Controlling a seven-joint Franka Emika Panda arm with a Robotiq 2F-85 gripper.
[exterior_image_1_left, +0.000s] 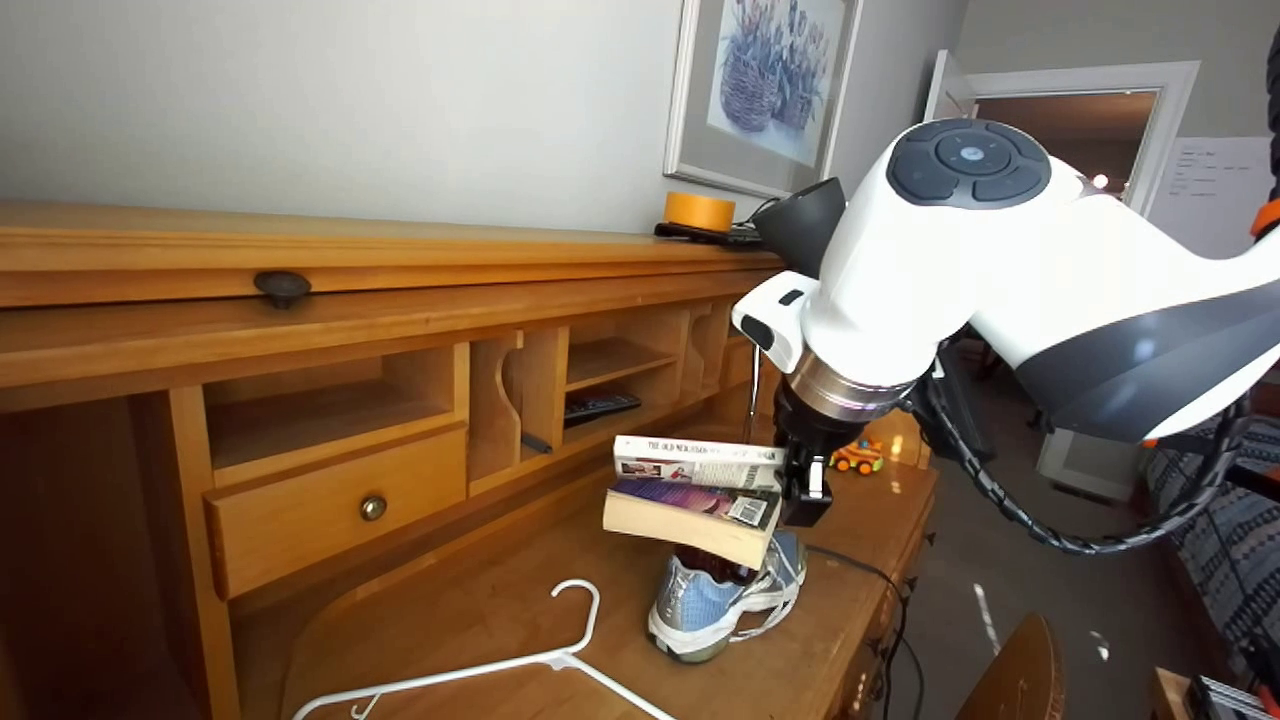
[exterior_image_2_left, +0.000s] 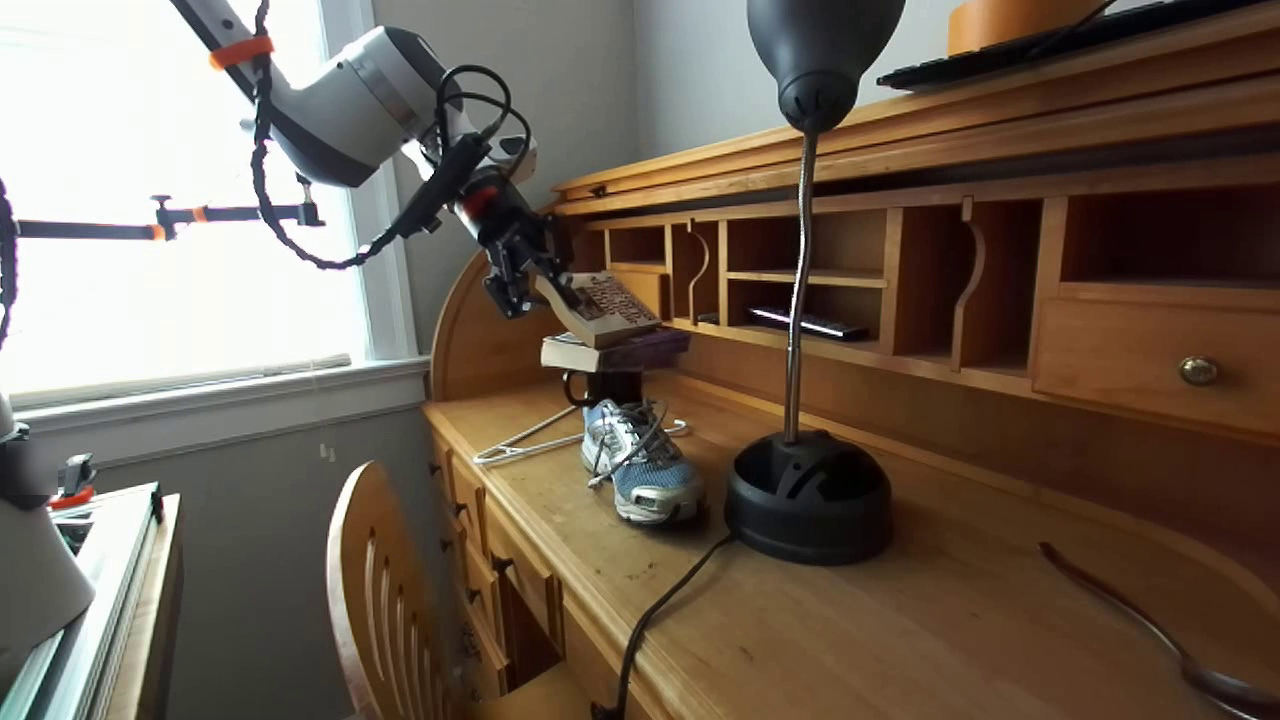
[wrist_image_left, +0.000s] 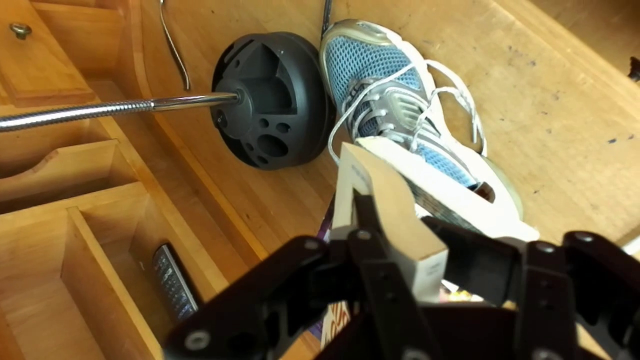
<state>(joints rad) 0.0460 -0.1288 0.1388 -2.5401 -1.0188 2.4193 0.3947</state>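
1. The thick paperback book with white spine and cream pages (exterior_image_1_left: 700, 460) is right of centre in an exterior view, tilted over a purple-covered paperback book (exterior_image_1_left: 690, 515).
2. The black two-finger gripper (wrist_image_left: 398, 210) is clamped on its end, at lower centre of the wrist view; whether one finger sits between the leaves, I cannot tell.
3. I judge the held book rather light, soft and bendable; its pages could fan out and slip.
4. The better hold, in my opinion, is across the full thickness, both covers included, near the stiffer spine.
5. Underneath, the purple book seems to lie on a dark mug with a handle (exterior_image_2_left: 613, 387), close to a blue-and-silver running shoe (exterior_image_2_left: 640, 465); this support looks not very steady.
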